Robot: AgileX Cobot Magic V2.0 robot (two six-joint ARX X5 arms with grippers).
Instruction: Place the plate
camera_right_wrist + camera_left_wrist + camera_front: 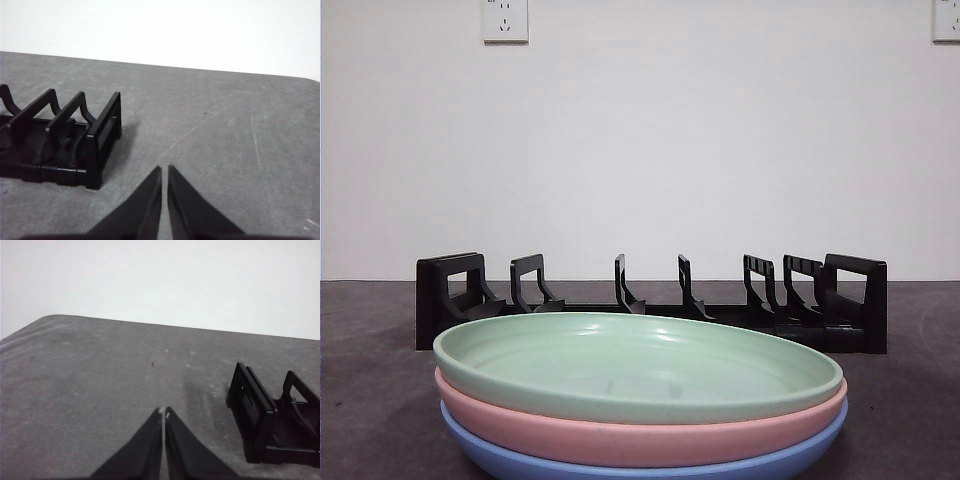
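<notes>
Front view puts the green plate (638, 372) nearest the camera, lying flat on top of a pink plate (620, 430), which in turn sits on a blue plate (520, 460), the three stacked on the bench (370, 380). Just beyond the stack stands the black rack (650, 305), its long axis running left to right across the scene, with upright dividers spaced along it and a taller frame at each end. The slots look empty, so no plate has been set in yet, as far as the pictures show.

Neither arm appears in the front view, so both are held back from the stack. The left gripper (163, 412) hangs over bare bench with its fingers pressed together and holding nothing; only the left end of the rack shows beside it. The right gripper (164, 168) has its fingers nearly together, a thin gap between them, also empty, with the right end of the rack close by.

The plates show in neither wrist picture, so they lie on the near side, out of both cameras' sight. The stack sits roughly mid-rack, so I cannot tell which arm is nearer. Whichever goes must open up and take the rim of the green plate.
</notes>
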